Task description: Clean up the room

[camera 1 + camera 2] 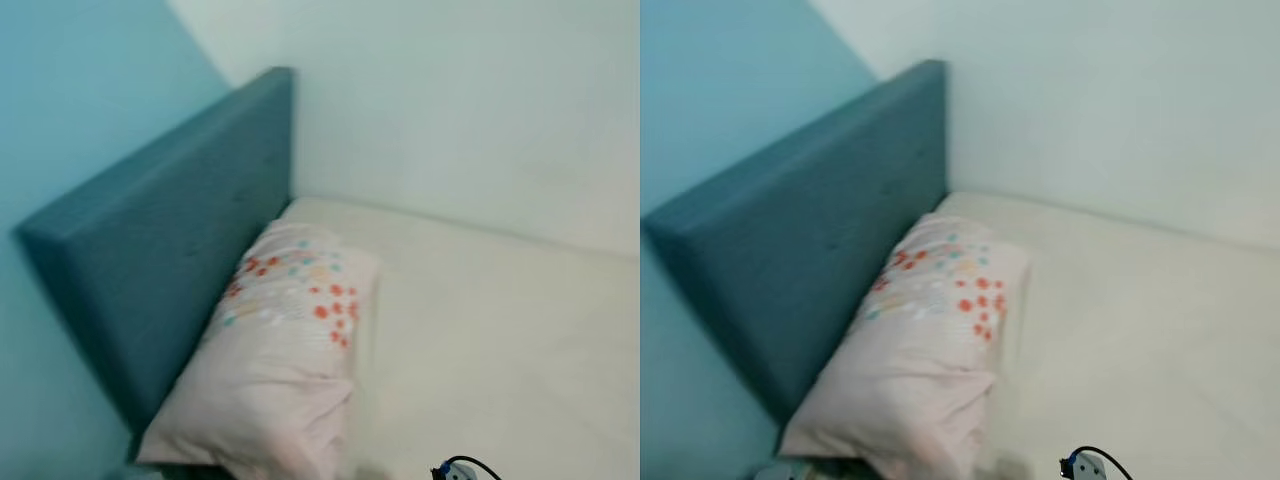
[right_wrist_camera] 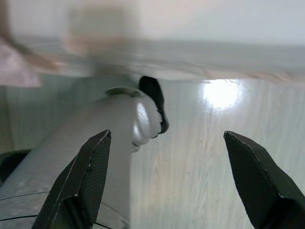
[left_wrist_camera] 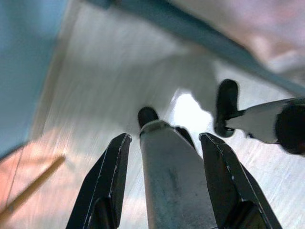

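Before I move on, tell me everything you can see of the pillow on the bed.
The pillow is pale pink, soft-looking fabric, with a cluster of small red, orange and teal dots on its upper part. It looks plump and a little creased at its lower end. It lies lengthwise on the cream mattress, its long side leaning against the teal padded headboard. Nothing else touches it. The picture is slightly blurred, so finer detail cannot be made out.

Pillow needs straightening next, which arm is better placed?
Left, marginally. The pillow lies against the headboard on the robot's left; both grippers hang open over the floor, so either must lift.
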